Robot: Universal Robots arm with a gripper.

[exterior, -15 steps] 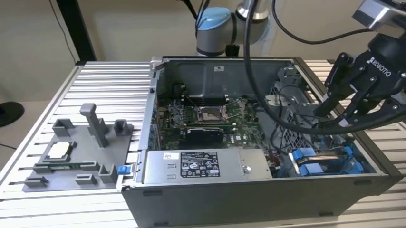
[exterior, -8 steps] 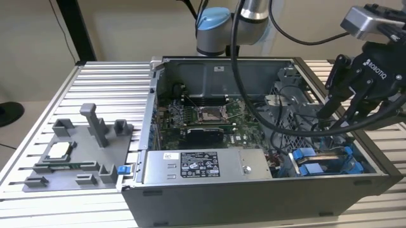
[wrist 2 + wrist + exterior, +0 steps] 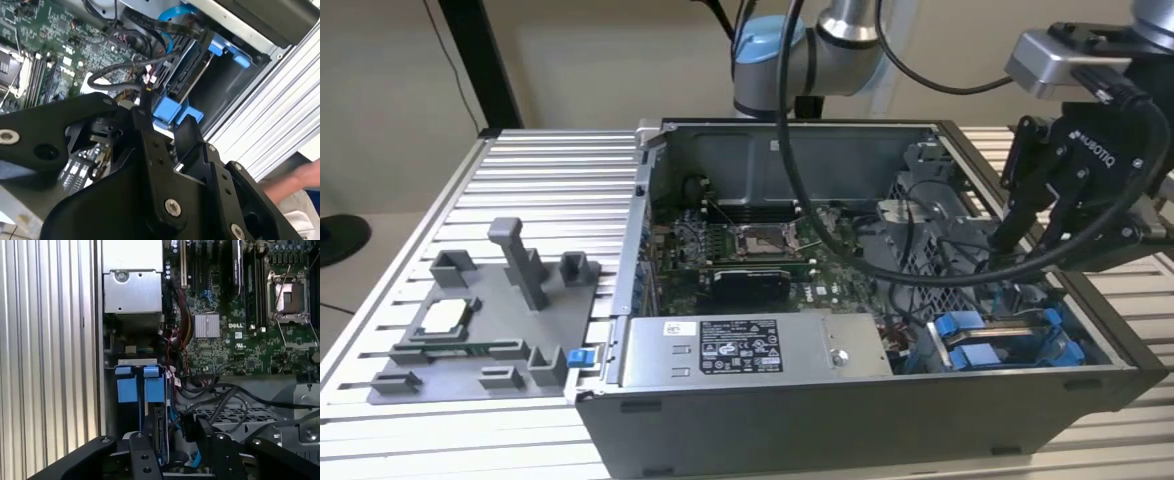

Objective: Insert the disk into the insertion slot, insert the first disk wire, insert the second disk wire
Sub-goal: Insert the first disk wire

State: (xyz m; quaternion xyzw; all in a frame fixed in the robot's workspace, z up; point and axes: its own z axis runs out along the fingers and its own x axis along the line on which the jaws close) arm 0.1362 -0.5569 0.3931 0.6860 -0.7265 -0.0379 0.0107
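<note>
Risks first, as judgement. Loose black cables (image 3: 227, 399) run across the bay right beside the fingers, so a finger could hook one and drag it or pull a plug off the motherboard (image 3: 235, 347). A black connector (image 3: 187, 429) sits close to the disk's rear edge. If it goes in skewed, pins could bend or it could jam. Pressing on the blue carrier tabs (image 3: 154, 386) could unseat the carrier. The case wall (image 3: 1107, 330) is close to the gripper body, so a bump is possible.

Tool: the gripper (image 3: 172, 432) hangs over the drive bay at the front corner of the open computer case (image 3: 854, 420), on the exterior view's right, fingers pointing down into it. The fingers (image 3: 142, 452) stand spread apart in both wrist views. Nothing is clearly pinched. The gap between them holds the disk's edge and the black connector. I cannot tell whether a pad touches the connector.

The disk (image 3: 161, 430) stands on edge in its blue carrier, inside the bay slot, just beside a second blue carrier (image 3: 126, 387). It looks inserted. In the exterior view the bay is next to the grey power-supply box (image 3: 747, 350). A blue data cable (image 3: 175, 15) loops above the bay in the second wrist view. Whether either wire is plugged in cannot be told.
</note>
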